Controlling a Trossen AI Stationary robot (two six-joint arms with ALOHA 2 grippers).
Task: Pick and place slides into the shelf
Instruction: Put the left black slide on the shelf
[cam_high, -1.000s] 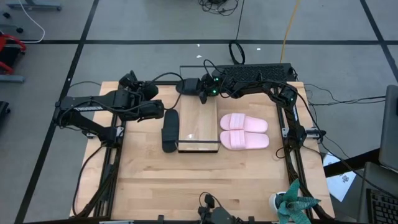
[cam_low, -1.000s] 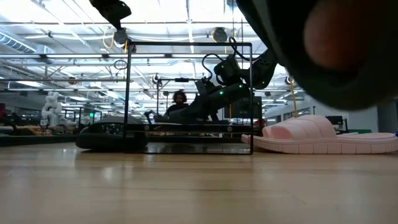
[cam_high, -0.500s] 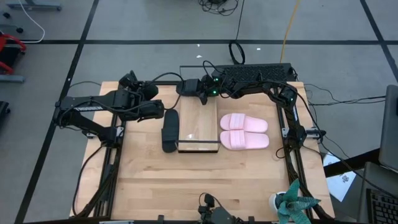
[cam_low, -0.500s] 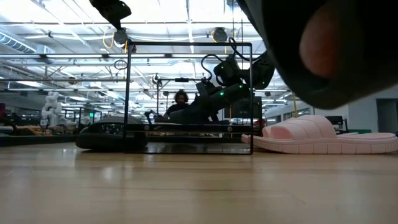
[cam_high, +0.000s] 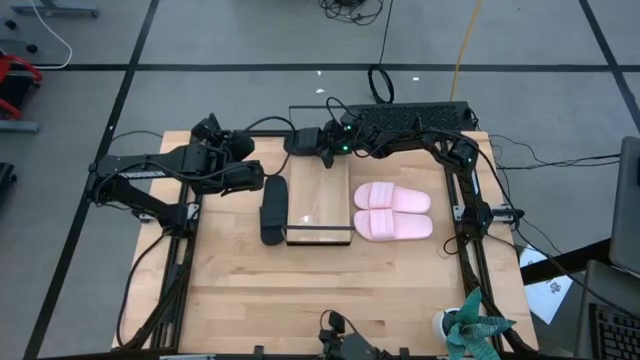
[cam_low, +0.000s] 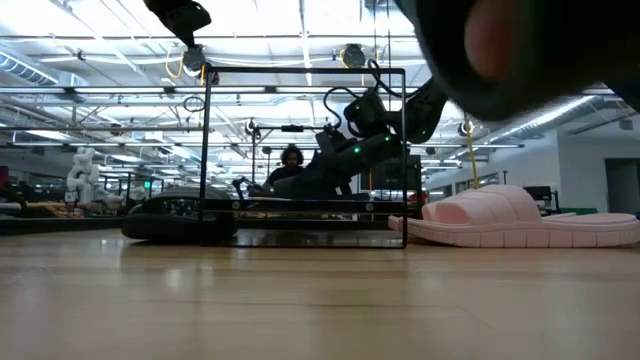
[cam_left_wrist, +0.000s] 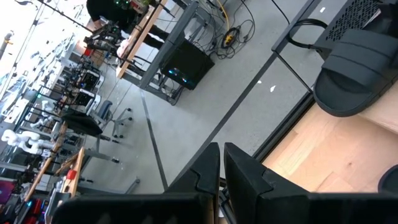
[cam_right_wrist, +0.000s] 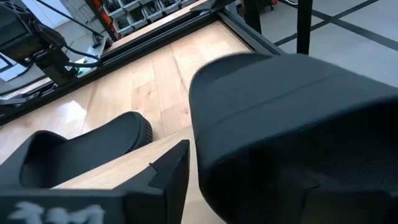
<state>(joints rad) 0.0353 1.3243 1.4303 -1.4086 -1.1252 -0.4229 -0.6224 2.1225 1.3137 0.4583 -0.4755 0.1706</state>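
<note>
The shelf (cam_high: 320, 195), a light-wood board in a black frame (cam_low: 207, 150), stands mid-table. My right gripper (cam_high: 300, 140) is at the shelf's far end, part open around a black slide (cam_right_wrist: 292, 118), which also shows in the left wrist view (cam_left_wrist: 357, 68). The second black slide (cam_high: 273, 210) lies sole-down on the table along the shelf's left side. The pink pair (cam_high: 392, 211) lies side by side, soles down, to the right of the shelf. My left gripper (cam_high: 258, 178) is shut and empty beside the far end of the black slide on the table. My right gripper has the black slide between its fingers. One finger (cam_right_wrist: 169, 174) lies along the slide's side (cam_right_wrist: 208, 146) next to the wide strap, and the slide itself hides the other finger. The fingers reach in from the table's right. I cannot tell whether the slide touches the board.
A black mesh box (cam_high: 415, 115) and cables sit along the table's far edge. A dark blurred shape (cam_low: 520, 50) hangs close before the low view, at its upper right. Bare tabletop (cam_high: 320, 285) stretches between the shelf and the near edge.
Both arms and all the slides have kept still, but my right gripper has opened wider. In the low view the dark blurred shape close to the camera has drawn upward, uncovering more of the room behind.
</note>
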